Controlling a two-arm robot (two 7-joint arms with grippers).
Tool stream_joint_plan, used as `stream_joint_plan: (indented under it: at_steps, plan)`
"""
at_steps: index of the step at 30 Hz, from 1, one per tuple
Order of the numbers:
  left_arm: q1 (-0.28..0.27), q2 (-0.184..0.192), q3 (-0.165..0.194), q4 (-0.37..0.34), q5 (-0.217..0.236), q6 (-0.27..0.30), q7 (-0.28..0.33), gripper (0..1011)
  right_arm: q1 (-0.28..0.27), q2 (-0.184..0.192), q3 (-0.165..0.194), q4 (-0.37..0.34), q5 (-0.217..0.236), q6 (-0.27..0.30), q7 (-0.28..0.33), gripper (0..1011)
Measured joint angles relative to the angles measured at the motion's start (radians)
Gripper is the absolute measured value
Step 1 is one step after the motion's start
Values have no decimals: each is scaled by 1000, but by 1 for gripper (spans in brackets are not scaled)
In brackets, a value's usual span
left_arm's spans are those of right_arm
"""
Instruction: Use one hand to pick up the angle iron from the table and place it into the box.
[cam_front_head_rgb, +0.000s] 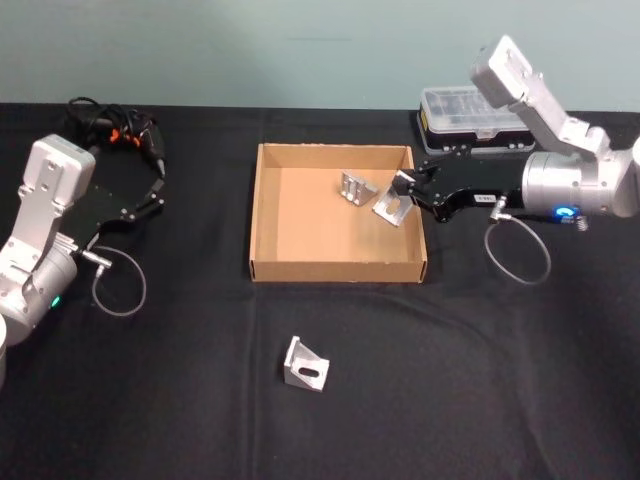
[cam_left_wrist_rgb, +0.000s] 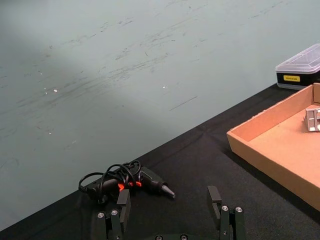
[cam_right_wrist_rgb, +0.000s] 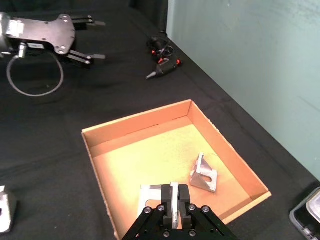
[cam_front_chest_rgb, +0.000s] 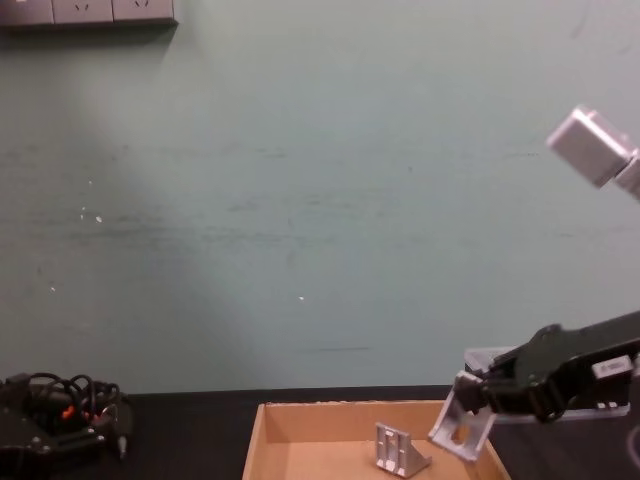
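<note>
silver angle iron (cam_front_head_rgb: 391, 210) in right fingers (cam_front_head_rgb: 412, 181) over cardboard box (cam_front_head_rgb: 337, 268)

Quick count: three angle irons total. The first angle iron (cam_front_head_rgb: 305, 364) sits on the bench (cam_front_head_rgb: 480, 380) at lower centre of the head view. The second angle iron (cam_front_head_rgb: 355, 186) lies in the box (cam_front_head_rgb: 262, 210). The third angle iron (cam_front_head_rgb: 388, 211) is pinched in the right claw (cam_front_head_rgb: 405, 190). One box, one plastic case (cam_front_head_rgb: 460, 108) upper right, one cabled hand tool (cam_front_head_rgb: 135, 132) upper left. Two claws, counting the left claw (cam_front_head_rgb: 150, 197).
</note>
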Motion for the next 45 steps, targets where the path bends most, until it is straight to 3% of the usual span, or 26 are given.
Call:
stream_joint_plan:
  at_steps: [5,13,25,38,45]
  plan:
    - [0,0,0,0,0,0,0,1000,20,-56,-12,90,-25,-15,5,103]
    - [0,0,0,0,0,0,0,1000,39,-106,-26,173,-56,-22,21,103]
    - [0,0,0,0,0,0,0,1000,40,-121,-24,189,-76,5,40,105]
    - [0,0,0,0,0,0,0,1000,38,-116,-15,183,-83,6,58,472]
    - [0,0,0,0,0,0,0,1000,4,-89,20,109,-57,2,38,707]
